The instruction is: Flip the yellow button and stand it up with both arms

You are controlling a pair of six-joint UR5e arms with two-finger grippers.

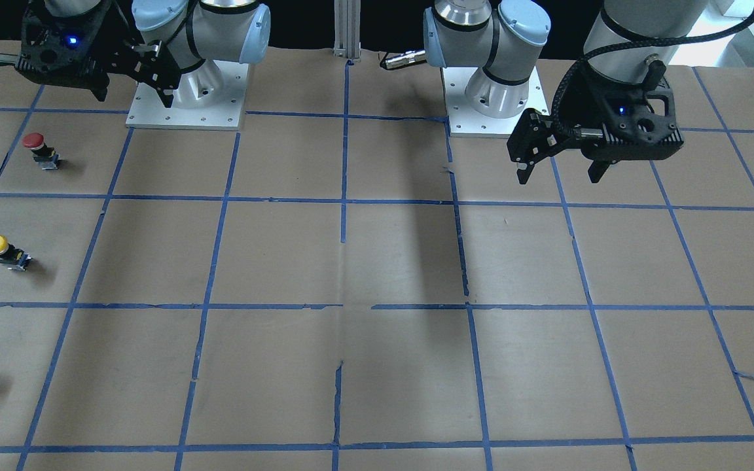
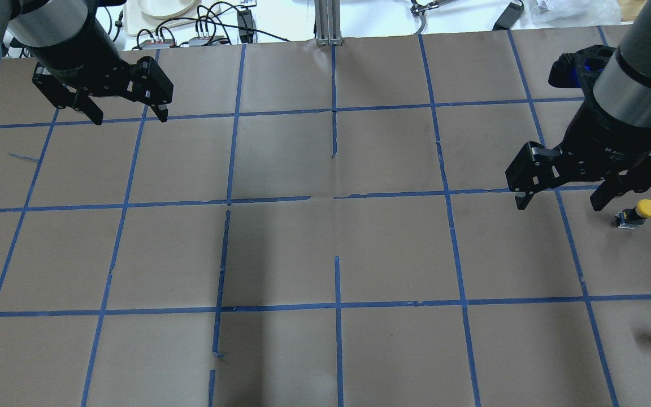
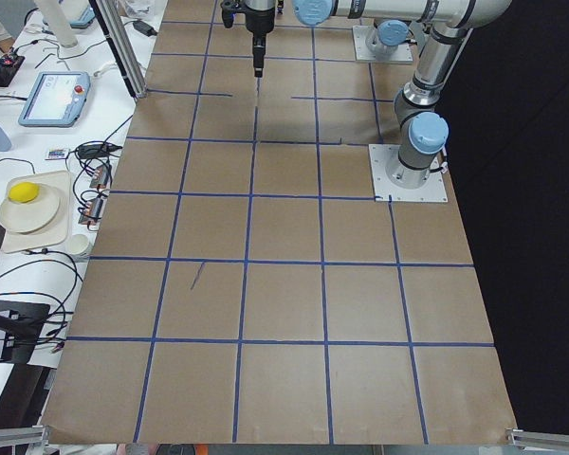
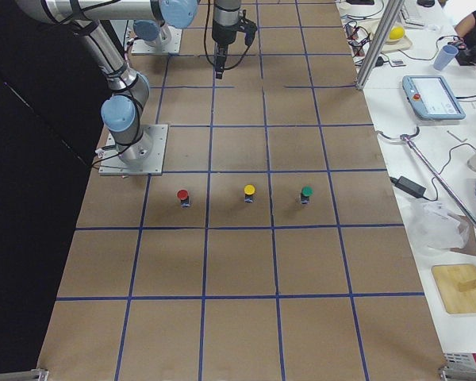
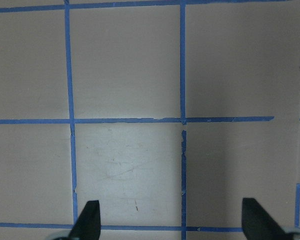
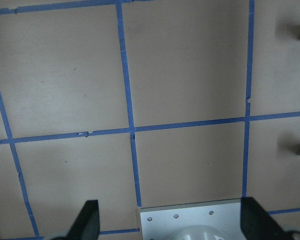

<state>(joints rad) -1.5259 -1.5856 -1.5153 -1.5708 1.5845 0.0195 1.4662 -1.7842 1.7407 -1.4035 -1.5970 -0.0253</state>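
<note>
The yellow button [image 1: 0, 250] sits way over on the robot's right side of the table [image 1: 377, 261], inside one of the blue-taped squares on the brown paper. From the right-end camera it looks upright, with the yellow cap on top and the black-grey body under it. It's the middle one in a row of three. The red-capped button [image 1: 40, 149] is on the robot's side of it and a green-capped button [image 4: 305, 194] is on the far side, each well apart in its own square. Nothing is touching it.

The right gripper [image 2: 560, 202] hangs in the air with its jaws spread wide and nothing between them. The overhead camera makes one finger look just beside the button. The front view, though, puts the gripper up by the right arm's base plate [image 1: 220, 114], clear of the button, and its wrist cam has that plate at the bottom edge. The left gripper [image 1: 560, 176] is over on the other half of the table, also wide open and empty, above bare paper.
</note>
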